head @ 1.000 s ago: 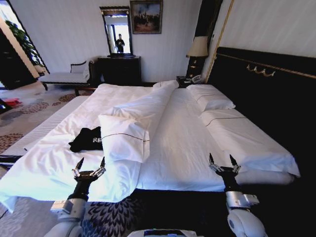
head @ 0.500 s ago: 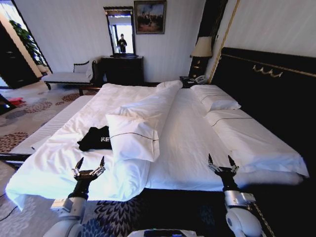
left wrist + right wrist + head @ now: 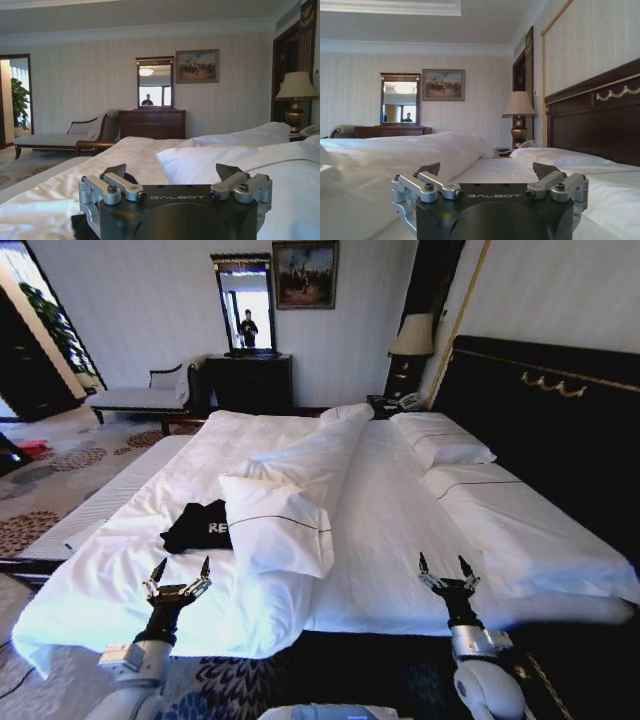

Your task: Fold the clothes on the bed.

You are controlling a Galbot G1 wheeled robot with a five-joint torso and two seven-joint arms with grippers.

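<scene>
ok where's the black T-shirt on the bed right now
In the head view, the black T-shirt lies crumpled on the white duvet on the robot's left, tucked against the nearest pillow, beyond the open left gripper.

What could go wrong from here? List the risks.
1. A white pillow overlaps the black T-shirt, so a grasp there may catch the pillow.
2. The left gripper and right gripper, both open, hover at the bed edge; the shirt may need a long reach.
</scene>
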